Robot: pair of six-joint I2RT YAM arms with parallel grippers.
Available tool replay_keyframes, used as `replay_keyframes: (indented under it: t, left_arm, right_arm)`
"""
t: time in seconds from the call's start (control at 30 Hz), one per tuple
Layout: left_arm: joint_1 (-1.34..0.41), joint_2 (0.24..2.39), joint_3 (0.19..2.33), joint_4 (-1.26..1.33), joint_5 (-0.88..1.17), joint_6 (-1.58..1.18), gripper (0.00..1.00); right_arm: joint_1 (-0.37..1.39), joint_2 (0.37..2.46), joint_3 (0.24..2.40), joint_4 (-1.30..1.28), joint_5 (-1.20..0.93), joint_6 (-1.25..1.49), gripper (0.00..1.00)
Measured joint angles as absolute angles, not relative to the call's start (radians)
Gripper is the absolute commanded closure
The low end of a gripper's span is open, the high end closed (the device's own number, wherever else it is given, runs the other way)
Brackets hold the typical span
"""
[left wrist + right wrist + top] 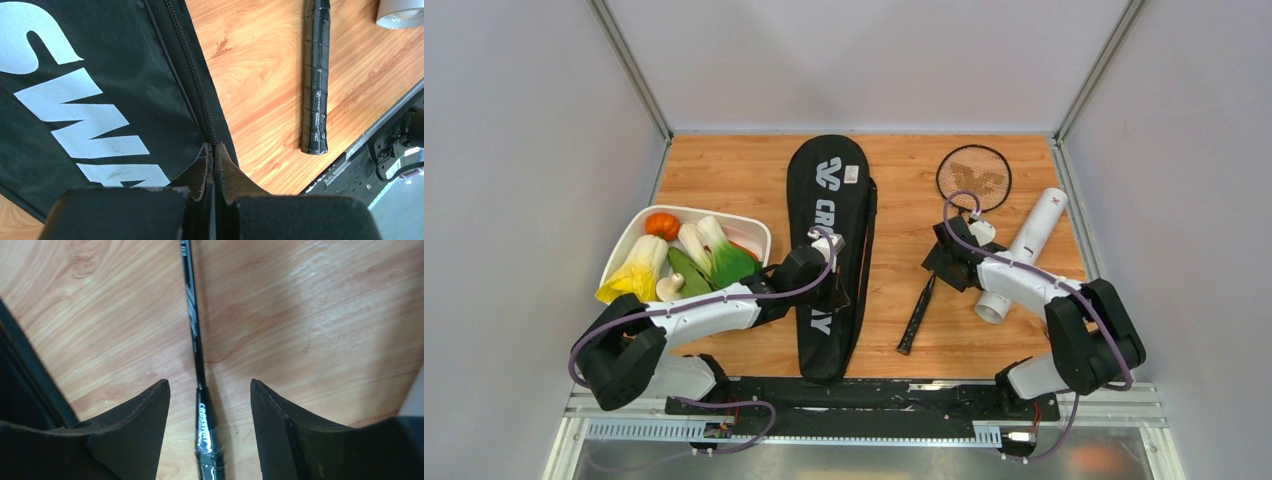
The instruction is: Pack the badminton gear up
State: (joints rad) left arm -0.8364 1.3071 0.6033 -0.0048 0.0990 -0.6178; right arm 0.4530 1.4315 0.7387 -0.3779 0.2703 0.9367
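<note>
As both arms reach over it, table [724,170]: bare wood, walled on three sides.
Racket bag [829,200]: black with white lettering, lying flat down the middle of the table from the far edge to the near edge.
Tray [734,219]: white, at the left edge, filled with toy vegetables.
Tube [1036,232]: long and white, lying aslant by the right edge, open end toward the near edge, partly under the right arm.
Racket [973,178]: head near the far right corner, black handle pointing to the near edge, between bag and tube.
Right gripper [210,410]: jaws wide apart, straddling the racket where shaft meets handle.
Left gripper [214,150]: jaws pressed together on the zip along the bag's right side; whether they pinch the zip pull cannot be told.
</note>
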Motion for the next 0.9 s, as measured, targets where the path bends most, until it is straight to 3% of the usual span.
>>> replay_keyframes:
  t: [0.47, 0.63, 0.8, 0.9]
  left_arm:
    - [-0.836, 1.293, 0.603, -0.012, 0.103, -0.599, 1.00]
    - [-0.836, 1.283, 0.604, -0.013, 0.104, -0.596, 1.00]
    - [-0.836, 1.279, 0.603, -0.018, 0.102, -0.596, 1.00]
    - [-0.836, 1.275, 0.603, -0.019, 0.100, -0.596, 1.00]
  right_arm:
    - [0.453, 1.510, 0.760, -0.359, 0.308, 0.941, 0.46]
    - [0.453, 1.537, 0.768, -0.308, 0.304, 0.938, 0.66]
    - [0.450, 1.543, 0.762, -0.293, 0.294, 0.934, 0.96]
    - [0.450, 1.533, 0.752, -0.276, 0.283, 0.917, 1.00]
